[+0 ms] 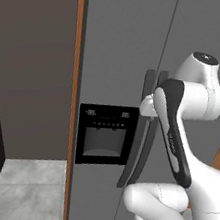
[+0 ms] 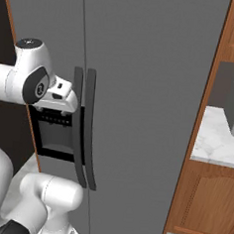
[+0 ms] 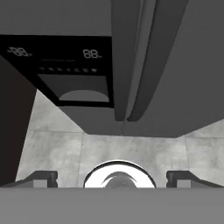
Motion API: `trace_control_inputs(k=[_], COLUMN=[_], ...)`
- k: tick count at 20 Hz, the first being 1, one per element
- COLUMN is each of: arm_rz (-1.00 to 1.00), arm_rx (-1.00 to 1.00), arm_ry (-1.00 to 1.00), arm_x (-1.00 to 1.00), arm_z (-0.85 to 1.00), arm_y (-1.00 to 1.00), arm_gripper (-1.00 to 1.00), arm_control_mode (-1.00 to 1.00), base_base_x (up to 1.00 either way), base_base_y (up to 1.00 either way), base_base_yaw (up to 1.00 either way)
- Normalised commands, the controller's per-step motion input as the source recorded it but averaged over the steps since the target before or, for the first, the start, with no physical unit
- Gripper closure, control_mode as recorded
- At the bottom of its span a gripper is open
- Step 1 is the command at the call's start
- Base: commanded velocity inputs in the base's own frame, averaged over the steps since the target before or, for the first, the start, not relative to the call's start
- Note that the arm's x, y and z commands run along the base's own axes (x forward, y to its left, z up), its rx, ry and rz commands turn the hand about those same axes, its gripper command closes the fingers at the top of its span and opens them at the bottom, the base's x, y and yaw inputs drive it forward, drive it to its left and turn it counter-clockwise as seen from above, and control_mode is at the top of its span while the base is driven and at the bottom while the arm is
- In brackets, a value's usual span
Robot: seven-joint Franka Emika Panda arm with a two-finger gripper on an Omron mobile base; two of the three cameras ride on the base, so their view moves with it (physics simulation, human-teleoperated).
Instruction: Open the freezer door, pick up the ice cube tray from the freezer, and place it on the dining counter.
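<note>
**A:** Take the fridge front from left to right, with the black dispenser panel (image 1: 104, 136) as the marker. What stands where?

**B:** Left of the panel runs a thin wooden edge (image 1: 72, 100), and past that a dark wall. The panel itself sits about midway up the freezer door (image 1: 120, 48), which is shut. Just right of the panel hang two long dark curved handles side by side: the freezer door's handle (image 1: 137, 132) nearest the panel, then the handle (image 2: 89, 132) of the plain grey door (image 2: 150, 101). Far right of that door, in the right base view, a wooden cabinet frame (image 2: 201, 145) holds a small marble counter (image 2: 214, 141).

**A:** And the gripper (image 3: 112, 178)?

**B:** Released, jaws spread wide with nothing between them. In the hand view its fingertips (image 3: 41, 178) sit well apart, with the lower ends of both handles ahead. From the base views the hand is up against the freezer door's handle, just above and right of the panel, though I cannot tell whether it touches.
</note>
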Motion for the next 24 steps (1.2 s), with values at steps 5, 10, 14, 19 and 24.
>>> trace_control_inputs(k=[5,10,14,19,24], arm_rz=[0.00,0.00,0.00,0.00,0.00], arm_rx=[0.00,0.00,0.00,0.00,0.00], arm_ry=[0.00,0.00,0.00,0.00,-0.02], arm_x=[-0.56,-0.34,-0.05,-0.16,-0.30], arm_z=[0.27,0.15,0.02,0.00,0.00], arm_y=[0.00,-0.01,-0.03,-0.17,-0.24], arm_gripper=[-1.00,-1.00,-1.00,-1.00,-1.00], arm_control_mode=[-1.00,-1.00,-1.00,-1.00,-1.00], base_base_x=[0.00,0.00,0.00,0.00,0.00], base_base_y=[0.00,0.00,0.00,0.00,0.00], base_base_yaw=[0.00,0.00,0.00,0.00,0.00])
